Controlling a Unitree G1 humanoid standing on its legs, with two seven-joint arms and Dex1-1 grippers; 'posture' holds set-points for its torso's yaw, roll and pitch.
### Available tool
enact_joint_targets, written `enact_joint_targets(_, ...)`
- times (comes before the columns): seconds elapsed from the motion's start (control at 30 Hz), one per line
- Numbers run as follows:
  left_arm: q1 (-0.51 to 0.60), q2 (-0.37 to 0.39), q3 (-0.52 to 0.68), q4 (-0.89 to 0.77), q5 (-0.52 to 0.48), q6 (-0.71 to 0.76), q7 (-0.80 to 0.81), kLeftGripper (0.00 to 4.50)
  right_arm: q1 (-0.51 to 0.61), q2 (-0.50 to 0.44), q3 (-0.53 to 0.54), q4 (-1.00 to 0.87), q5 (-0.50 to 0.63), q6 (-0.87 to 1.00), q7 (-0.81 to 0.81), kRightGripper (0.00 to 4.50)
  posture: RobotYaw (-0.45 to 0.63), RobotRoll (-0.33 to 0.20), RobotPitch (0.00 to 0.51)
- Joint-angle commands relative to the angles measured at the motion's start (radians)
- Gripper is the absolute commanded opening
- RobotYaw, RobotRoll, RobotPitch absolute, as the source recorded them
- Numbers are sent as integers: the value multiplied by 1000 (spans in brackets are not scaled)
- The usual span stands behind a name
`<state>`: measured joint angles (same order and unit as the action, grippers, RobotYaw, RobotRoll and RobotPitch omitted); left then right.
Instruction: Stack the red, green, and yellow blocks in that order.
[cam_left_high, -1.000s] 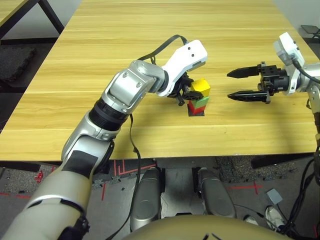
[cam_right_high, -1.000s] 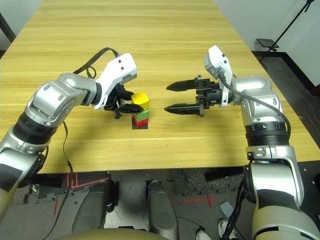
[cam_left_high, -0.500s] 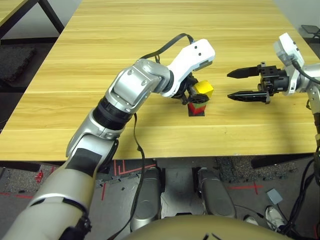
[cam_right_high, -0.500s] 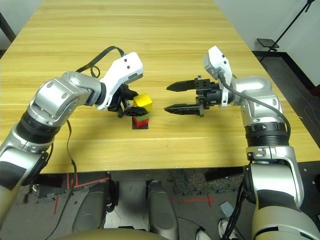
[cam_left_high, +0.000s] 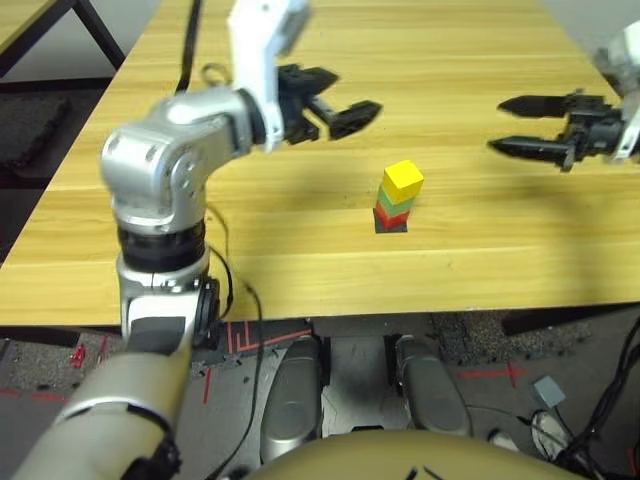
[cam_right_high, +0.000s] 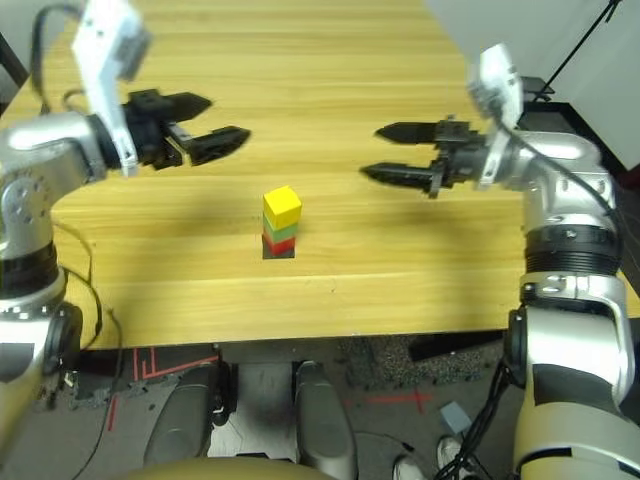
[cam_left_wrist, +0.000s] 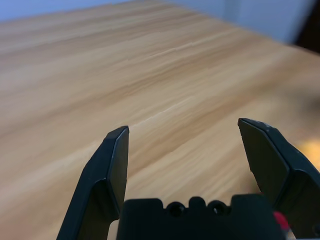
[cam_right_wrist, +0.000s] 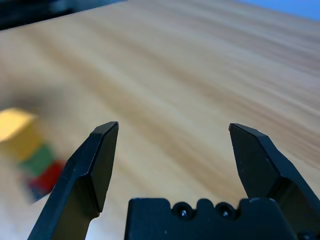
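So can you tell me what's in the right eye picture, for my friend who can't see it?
A little tower stands on the wooden table: the yellow block on the green block on the red block, over a black patch. The left gripper and right gripper hang open on either side, touching nothing.

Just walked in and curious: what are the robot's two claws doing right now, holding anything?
Left gripper: open, holding nothing, raised away from the block stack.
Right gripper: open, holding nothing.
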<state>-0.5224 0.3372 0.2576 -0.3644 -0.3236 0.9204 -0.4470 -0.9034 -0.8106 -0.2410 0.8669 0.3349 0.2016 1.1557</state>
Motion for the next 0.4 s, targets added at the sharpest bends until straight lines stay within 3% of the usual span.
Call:
enact_joint_targets(0.03,157,-56,25,14,45,-219,67,4464,28,-12,-93,176,-4,-133,-180,4500,163,-45,121)
enact_joint_targets(0.23,347,-122,14,160,88,-524,92,4464,109,-23,-166,320,-6,-294,-341,4500,155,-49,137)
enact_joint_targets(0.4,336,-129,36,299,108,-719,140,4464,190,-32,-191,359,-5,-337,-362,4500,156,-55,133)
